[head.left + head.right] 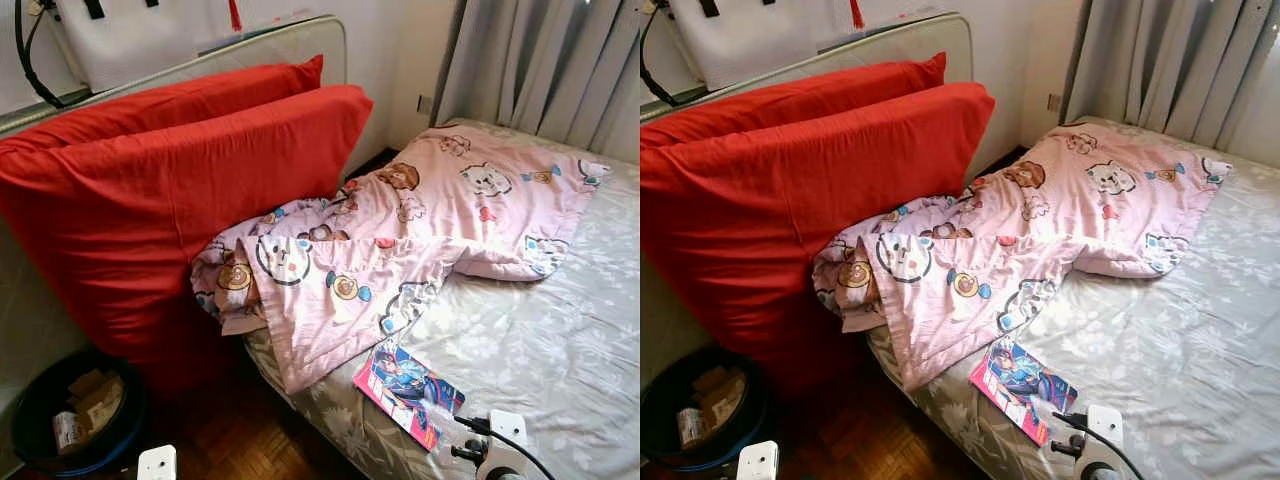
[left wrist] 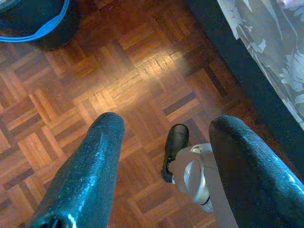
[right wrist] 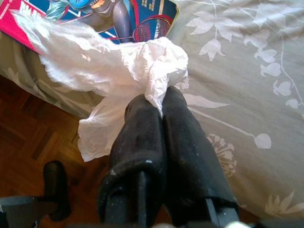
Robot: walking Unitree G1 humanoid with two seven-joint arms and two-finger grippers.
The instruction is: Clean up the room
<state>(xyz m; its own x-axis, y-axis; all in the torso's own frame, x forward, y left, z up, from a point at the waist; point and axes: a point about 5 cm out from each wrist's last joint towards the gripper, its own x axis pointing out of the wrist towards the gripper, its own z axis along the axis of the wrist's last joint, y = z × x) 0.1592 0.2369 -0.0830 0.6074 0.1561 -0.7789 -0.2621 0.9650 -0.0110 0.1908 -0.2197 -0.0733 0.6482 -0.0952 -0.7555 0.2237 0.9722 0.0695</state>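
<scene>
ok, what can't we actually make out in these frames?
- Bin contents: eye views show cardboard scraps, the rest shaded by its wall and cut by the edge.
- Magazine: right wrist view, title cut off by the top edge, partly behind the crumpled tissue the right gripper pinches.
- Bed underside: left wrist view, too dark.
- Left gripper: open over the parquet floor.

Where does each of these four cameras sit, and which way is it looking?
Left and right eye views: on the head, looking forward and down at the bed, red cushions and pink quilt.
Left wrist view: on the left arm, looking down past the open left gripper at the parquet floor.
Right wrist view: on the right arm, looking along the right gripper pinching white tissue.
Shared: the magazine appears in eye and right wrist views.
</scene>
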